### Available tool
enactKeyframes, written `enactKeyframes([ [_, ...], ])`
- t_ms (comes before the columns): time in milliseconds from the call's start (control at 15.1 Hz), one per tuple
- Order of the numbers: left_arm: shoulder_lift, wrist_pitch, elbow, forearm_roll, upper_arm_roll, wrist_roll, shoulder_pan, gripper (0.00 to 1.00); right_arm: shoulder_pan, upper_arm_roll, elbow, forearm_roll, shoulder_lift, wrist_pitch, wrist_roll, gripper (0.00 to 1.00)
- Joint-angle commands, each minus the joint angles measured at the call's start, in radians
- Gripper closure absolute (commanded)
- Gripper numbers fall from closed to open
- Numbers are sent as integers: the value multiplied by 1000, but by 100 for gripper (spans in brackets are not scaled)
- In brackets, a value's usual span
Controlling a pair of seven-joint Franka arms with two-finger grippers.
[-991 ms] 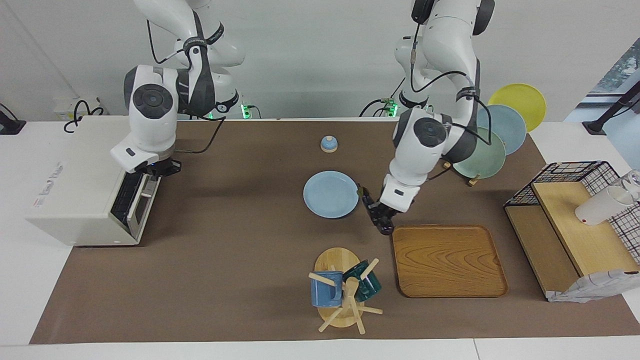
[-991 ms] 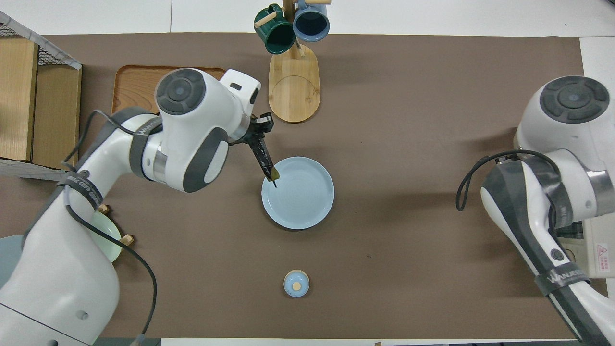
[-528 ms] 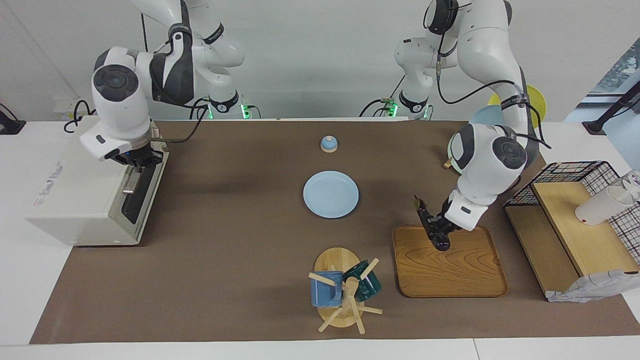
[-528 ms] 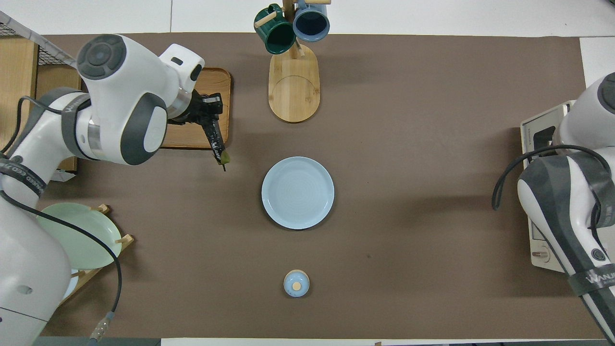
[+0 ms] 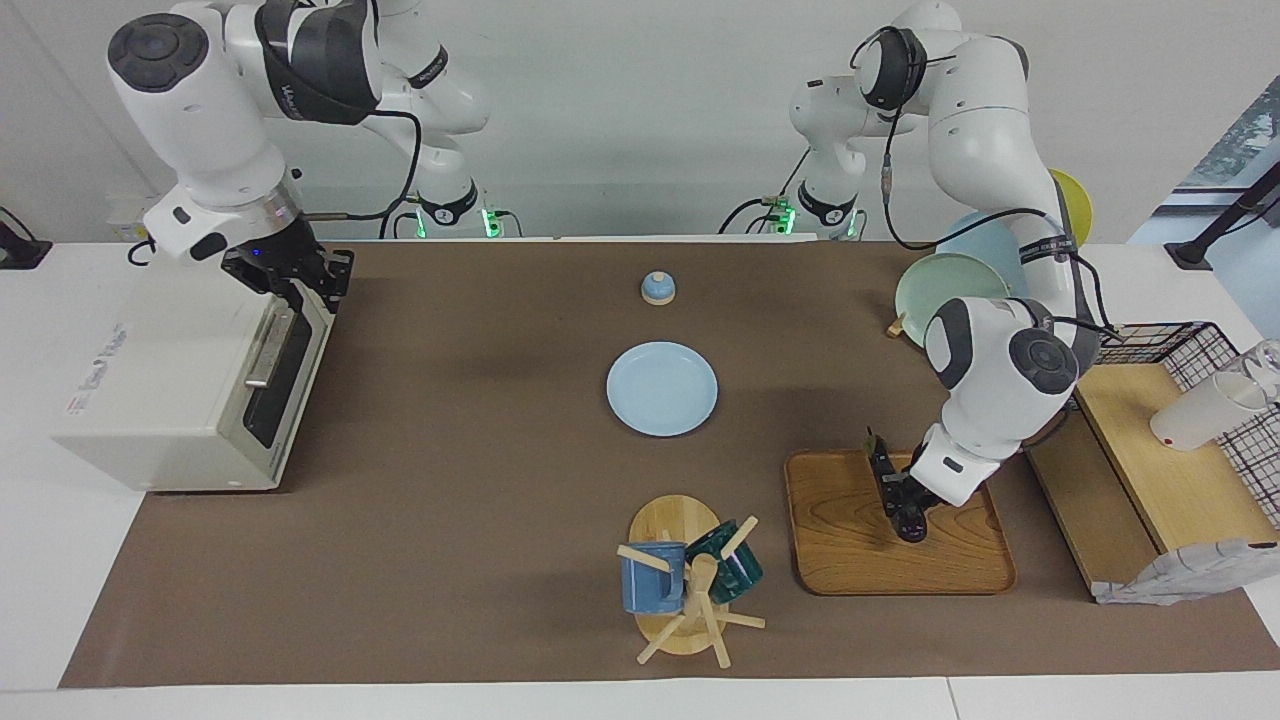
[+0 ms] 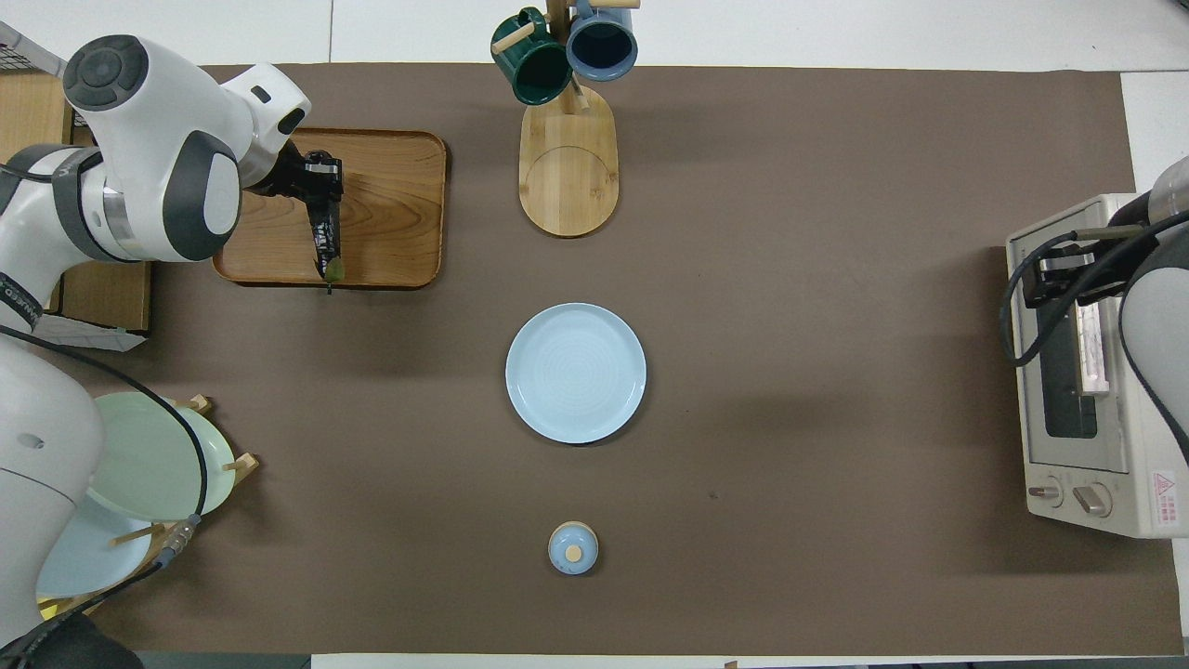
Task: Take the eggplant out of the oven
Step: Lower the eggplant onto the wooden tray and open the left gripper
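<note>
Eggplant point(image 5: 886, 474) point(image 6: 323, 237): dark and slender, gripped at its blunt end by my left gripper point(image 5: 908, 505) point(image 6: 319, 182), whose fingers are closed on it. It hangs low over the wooden tray point(image 5: 850, 560) point(image 6: 399, 214), stem end pointing toward the robots; I cannot tell whether it touches the wood. Tray: toward the left arm's end of the table, beside the mug rack point(image 5: 690, 585) point(image 6: 567, 139). Blue plate point(image 5: 662, 388) point(image 6: 576, 372): at mid-table, nearer to the robots than the rack, with a small blue lidded knob point(image 5: 657, 288) point(image 6: 573, 547) nearer still. Oven point(image 5: 190, 390) point(image 6: 1082, 372): at the right arm's end, its door closed, well apart from the eggplant. Right gripper point(image 5: 300, 275) point(image 6: 1068, 269): raised above the oven's top front edge, by the door handle, fingers parted and holding nothing.
</note>
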Motion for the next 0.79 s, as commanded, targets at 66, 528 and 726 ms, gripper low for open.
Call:
enactKeyframes([
  [66, 6, 45, -19, 24, -6, 14, 0, 100, -15, 3, 48, 26, 19, -27, -90, 0],
  [528, 3, 26, -10, 10, -7, 11, -1, 0, -9, -2, 48, 36, 8, -42, -88, 0],
  [726, -4, -52, 11, -5, -9, 9, 1, 0, -23, -2, 48, 36, 8, -37, -82, 0],
])
